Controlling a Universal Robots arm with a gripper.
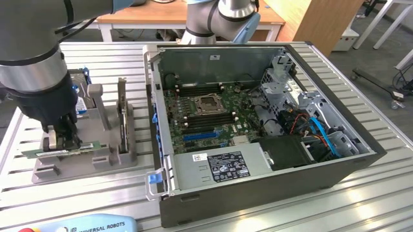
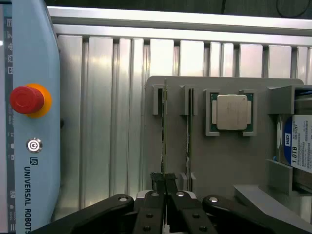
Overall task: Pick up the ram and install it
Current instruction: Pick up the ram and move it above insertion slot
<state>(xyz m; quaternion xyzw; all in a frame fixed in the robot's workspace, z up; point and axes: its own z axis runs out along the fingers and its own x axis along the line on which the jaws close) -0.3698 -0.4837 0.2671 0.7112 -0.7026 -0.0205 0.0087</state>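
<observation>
Tool [image 2: 164,178] clenched on green ram [image 2: 165,126] held edgewise above grey holder [image 2: 224,161], second ram [image 2: 189,126] just beside, open computer case [image 1: 258,121] nearby

exterior: high, angled down — table [image 1: 387,183], holder [image 1: 116,157], open case [image 1: 290,191] | wrist: close, straight down over holder [image 2: 219,165] | shared: holder, ram [image 1: 61,150]

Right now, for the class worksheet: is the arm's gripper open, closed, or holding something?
Gripper: closed, gripping the long, thin green circuit-board ram stick.
</observation>
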